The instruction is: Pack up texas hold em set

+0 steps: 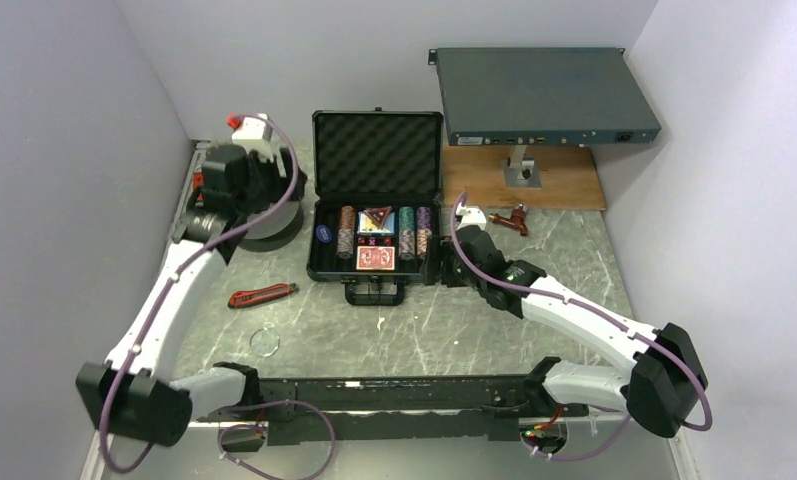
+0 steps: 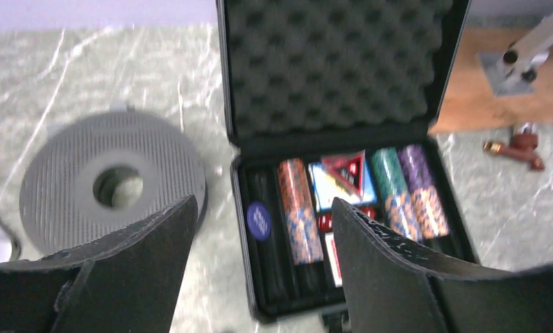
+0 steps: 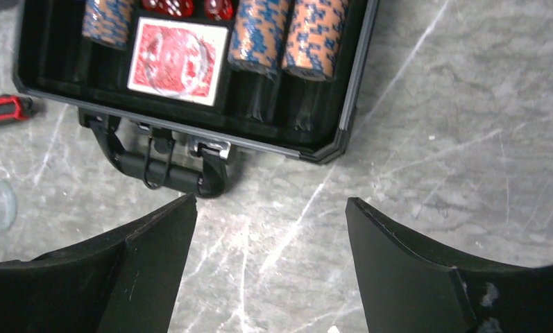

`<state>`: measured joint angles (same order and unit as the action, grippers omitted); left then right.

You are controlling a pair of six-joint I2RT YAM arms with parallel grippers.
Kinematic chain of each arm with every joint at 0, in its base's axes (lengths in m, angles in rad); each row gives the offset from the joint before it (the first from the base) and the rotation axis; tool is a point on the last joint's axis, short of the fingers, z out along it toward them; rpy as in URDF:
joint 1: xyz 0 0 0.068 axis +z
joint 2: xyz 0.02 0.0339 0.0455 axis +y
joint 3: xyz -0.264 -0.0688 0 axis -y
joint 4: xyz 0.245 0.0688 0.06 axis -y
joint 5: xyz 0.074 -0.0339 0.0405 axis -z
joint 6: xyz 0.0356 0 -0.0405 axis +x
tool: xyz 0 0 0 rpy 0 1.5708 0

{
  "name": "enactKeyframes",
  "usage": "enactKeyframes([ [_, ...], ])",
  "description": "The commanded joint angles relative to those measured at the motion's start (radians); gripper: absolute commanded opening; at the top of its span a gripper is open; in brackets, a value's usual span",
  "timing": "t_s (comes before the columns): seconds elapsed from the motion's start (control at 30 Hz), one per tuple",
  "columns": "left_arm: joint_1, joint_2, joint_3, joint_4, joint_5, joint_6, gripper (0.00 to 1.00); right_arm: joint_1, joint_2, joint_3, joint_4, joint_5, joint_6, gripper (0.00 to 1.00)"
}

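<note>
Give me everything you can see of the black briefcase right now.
The black briefcase lies open, flat on the marbled table, hard-shelled as it looks. Its lid is raised at the far side, lined with egg-crate foam. The handle and a metal latch face the arms. Chip stacks, a red card deck and red dice sit in the tray.

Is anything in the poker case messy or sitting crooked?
Yes. The triangular marker lies tilted on top of the blue deck instead of flat in a slot. The blue button sits alone in the left chip slot of the case. Nothing looks spilled or broken.
</note>
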<state>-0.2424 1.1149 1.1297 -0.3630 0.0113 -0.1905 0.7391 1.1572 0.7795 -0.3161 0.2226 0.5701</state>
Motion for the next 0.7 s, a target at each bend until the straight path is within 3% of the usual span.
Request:
enactKeyframes([
  [0.0, 0.11, 0.147, 0.14, 0.191, 0.216, -0.104, 0.75, -0.007, -0.068, -0.069, 0.058, -0.015, 0.025, 0.81],
  [0.3, 0.338, 0.575, 0.418, 0.41, 0.584, -0.403, 0.66, -0.021, -0.116, -0.189, 0.131, -0.17, 0.028, 0.79],
  [0.5, 0.402, 0.873, 0.614, 0.504, 0.673, -0.583, 0.63, -0.023, -0.117, -0.216, 0.148, -0.218, 0.024, 0.77],
  [0.67, 0.408, 1.027, 0.681, 0.544, 0.696, -0.645, 0.6, -0.024, -0.126, -0.243, 0.169, -0.257, 0.019, 0.76],
])
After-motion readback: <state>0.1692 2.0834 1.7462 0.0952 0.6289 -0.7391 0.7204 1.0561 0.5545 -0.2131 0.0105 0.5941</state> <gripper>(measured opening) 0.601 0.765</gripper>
